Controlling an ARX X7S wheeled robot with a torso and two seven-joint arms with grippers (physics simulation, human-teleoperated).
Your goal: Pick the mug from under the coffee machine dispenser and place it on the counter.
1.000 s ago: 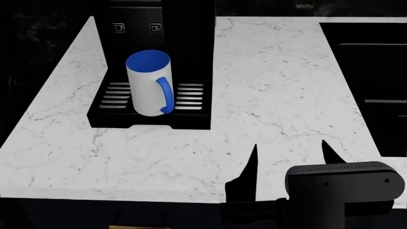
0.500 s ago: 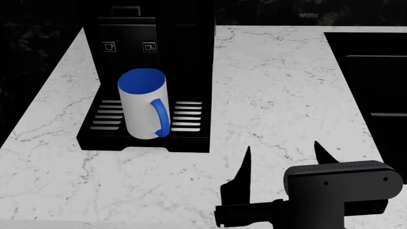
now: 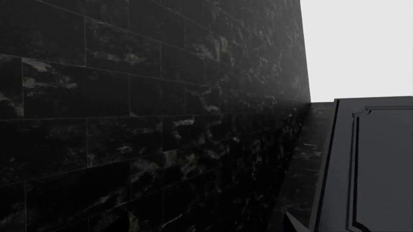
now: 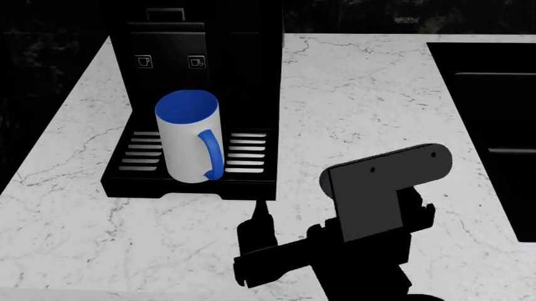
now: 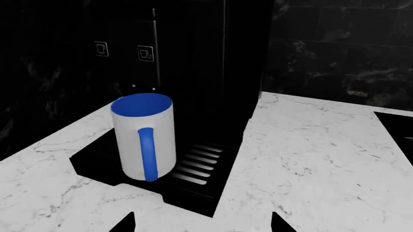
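The mug is a tall white cylinder with a smooth blue inside and a curved blue handle. It stands upright on the slotted black drip tray of the coffee machine, a boxy black block with two small cup-icon buttons on its front. The handle faces out toward the robot. The counter around the machine is white stone with thin grey veins. A black recessed sink is cut off at the right edge of the head view.

The right gripper is above the counter, near the front of the tray and apart from the mug. Its two dark pointed fingertips stand spread, with nothing between them. In the head view the arm's own body hides most of it.

The left wrist view shows only a dark tiled wall and a grey panelled door; the left gripper cannot be made out
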